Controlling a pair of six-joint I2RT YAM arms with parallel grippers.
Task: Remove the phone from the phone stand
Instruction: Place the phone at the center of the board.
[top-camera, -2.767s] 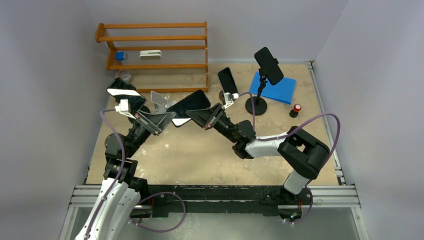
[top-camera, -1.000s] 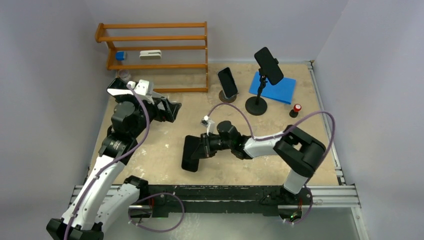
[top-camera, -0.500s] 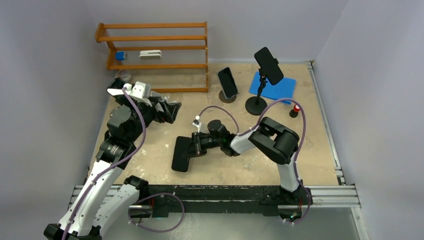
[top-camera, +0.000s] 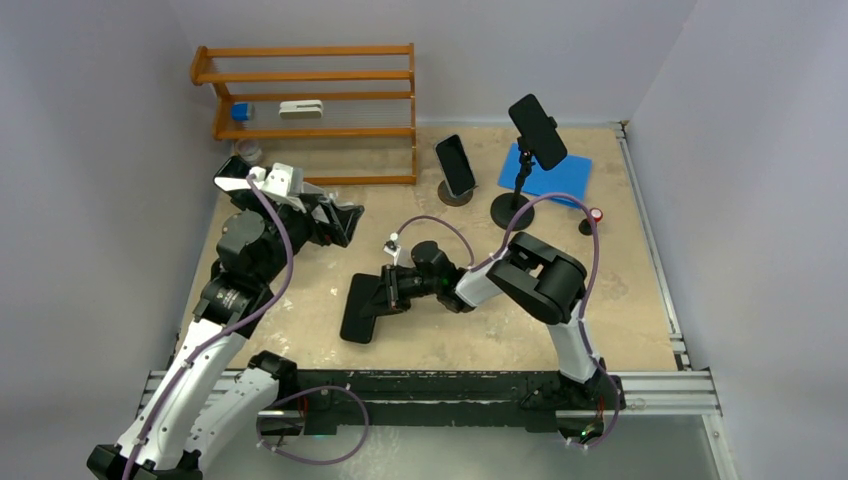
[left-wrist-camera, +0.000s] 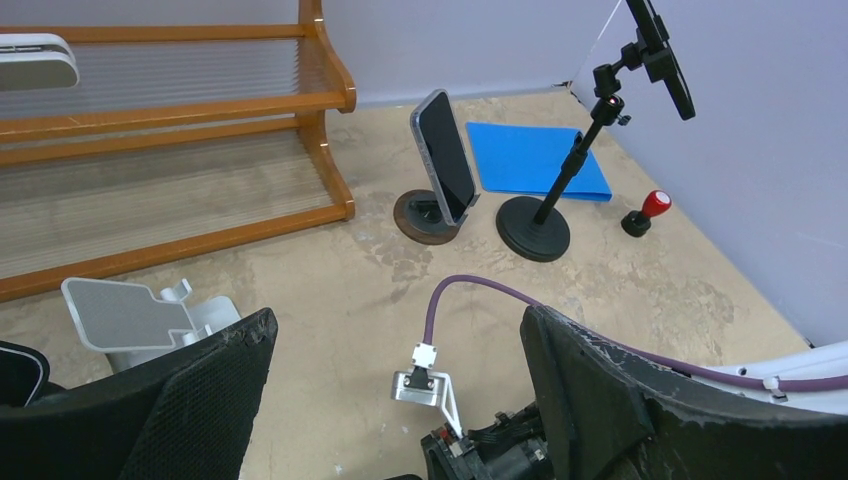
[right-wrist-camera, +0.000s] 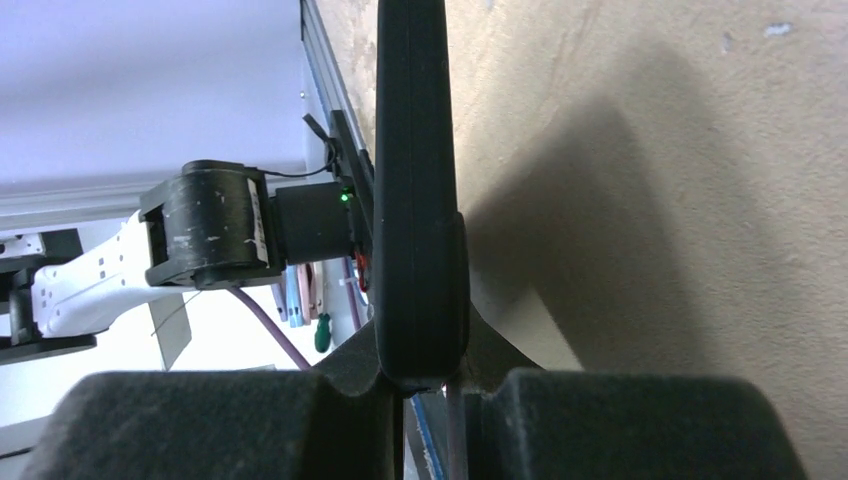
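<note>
Nearest the arm bases, the phone (top-camera: 362, 310) sits low over the front middle of the counter (top-camera: 450, 345), clamped at its far end by the right end effector (top-camera: 388, 291). From above it shows as a dark slab angled toward the front left. The right wrist view shows what the overhead one cannot. The phone is edge-on, its thin side pinched between the two black fingers (right-wrist-camera: 230, 430), which stand narrow against it. It throws a shadow on the sandy surface beside it. Neither view settles whether its free end touches the counter.

Further back on the left, the left end effector (top-camera: 335, 222) hangs with its jaws spread wide and nothing between them. It is well apart from the phone.

Its wrist camera shows the phone stand (left-wrist-camera: 125, 318), a silver perforated one. It sits bare on the counter just beyond the left finger and is hidden under that arm in the overhead view.

Beyond it, at the middle of the counter, a second phone (top-camera: 455, 163) leans upright on a round base. Next to it on the right are a tripod stand (top-camera: 516, 200) carrying a third phone (top-camera: 537, 130), a blue folder (top-camera: 562, 178) and a red knob (top-camera: 595, 214). A wooden rack (top-camera: 320, 132) stands at the far left.
</note>
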